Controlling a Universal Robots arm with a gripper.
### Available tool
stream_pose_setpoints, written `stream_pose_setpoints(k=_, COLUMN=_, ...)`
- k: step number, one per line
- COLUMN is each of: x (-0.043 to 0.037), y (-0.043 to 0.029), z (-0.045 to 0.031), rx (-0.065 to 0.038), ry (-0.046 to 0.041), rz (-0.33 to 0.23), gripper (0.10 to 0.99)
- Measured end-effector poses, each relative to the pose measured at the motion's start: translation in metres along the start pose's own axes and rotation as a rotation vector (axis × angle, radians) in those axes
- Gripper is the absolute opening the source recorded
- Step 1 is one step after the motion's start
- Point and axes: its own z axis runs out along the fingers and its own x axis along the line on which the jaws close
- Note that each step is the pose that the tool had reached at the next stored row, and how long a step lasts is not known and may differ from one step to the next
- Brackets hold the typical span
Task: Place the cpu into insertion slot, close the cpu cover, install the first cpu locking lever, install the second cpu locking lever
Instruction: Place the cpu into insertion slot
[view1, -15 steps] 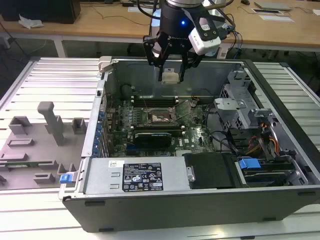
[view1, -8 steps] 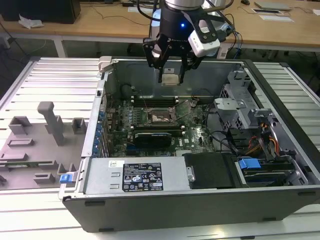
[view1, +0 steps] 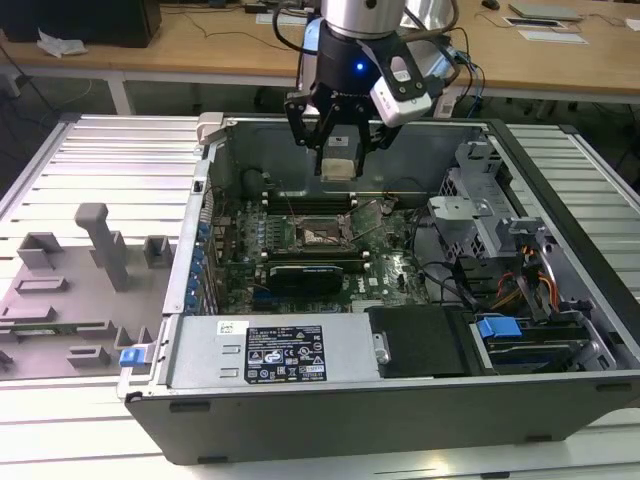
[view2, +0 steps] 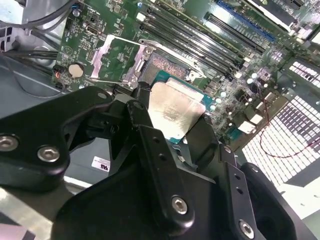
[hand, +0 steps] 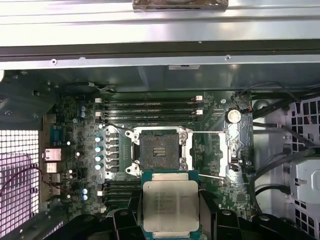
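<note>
Item: we log 1 open computer case (view1: 300, 440) lying on its side on a slatted metal table (view1: 100, 150), with 1 arm working inside it.

Gripper: the gripper (view1: 338, 160) hangs over the case's far half as the exterior view sees it. Its black fingers (view2: 150, 145) are clenched on the cpu.

Cpu: the cpu (hand: 170, 205) is held silvery top up by 2 opposite edges. It is in the air above the motherboard (hand: 75, 165) and we see it apart from the socket, not seated.

Insertion slot: the insertion slot (hand: 159, 150) sits near the middle of the motherboard, between banks of memory slots (hand: 150, 105). It is bare, with its dark contact field exposed.

Cpu cover: the cpu cover (hand: 227, 152) is swung fully open and lies flat just beside the slot. Green board shows through its square opening.

Locking levers: 2 thin wire levers (hand: 210, 132) run along the open cover's edges. We judge both unlatched.

Progress: we judge step 1 of 4 to be in hand, with the cpu carried but not yet placed. The cover is not yet closed and neither lever is installed.

Case contents:
- the motherboard lies on the case floor
- 1 long black card (view1: 310, 270) stands on the motherboard, just beside the slot
- 1 silver power supply (view1: 270, 350) lies along the wall nearest the exterior view
- 1 grey drive cage (view1: 480, 200) stands by the wall on the exterior view's right
- 1 blue-tabbed bay (view1: 500, 328) sits at the near corner on that side, with loose cables around it

Table: grey fixture blocks (view1: 100, 245) stand toward the table's edge on the exterior view's left, well apart from the gripper.
</note>
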Motion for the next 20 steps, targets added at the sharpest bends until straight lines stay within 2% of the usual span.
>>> stream_pose_setpoints(k=6, x=0.0006, y=0.0017, z=0.0141, rx=0.001, ry=-0.0023, rz=0.000, gripper=0.541)
stream_pose_setpoints(k=8, x=0.0006, y=0.0063, z=0.0216, rx=0.001, ry=-0.0025, rz=0.000, gripper=0.541)
stream_pose_setpoints(k=12, x=0.0009, y=0.0115, z=0.0284, rx=0.004, ry=-0.0026, rz=0.000, gripper=0.541)
stream_pose_setpoints(k=14, x=0.0024, y=0.0157, z=0.0332, rx=0.012, ry=-0.0028, rz=0.000, gripper=0.541)
stream_pose_setpoints(k=18, x=0.0045, y=0.0166, z=0.0378, rx=0.030, ry=-0.0035, rz=0.003, gripper=0.541)
stream_pose_setpoints(k=20, x=0.0044, y=0.0165, z=0.0393, rx=0.031, ry=-0.0042, rz=0.028, gripper=0.541)
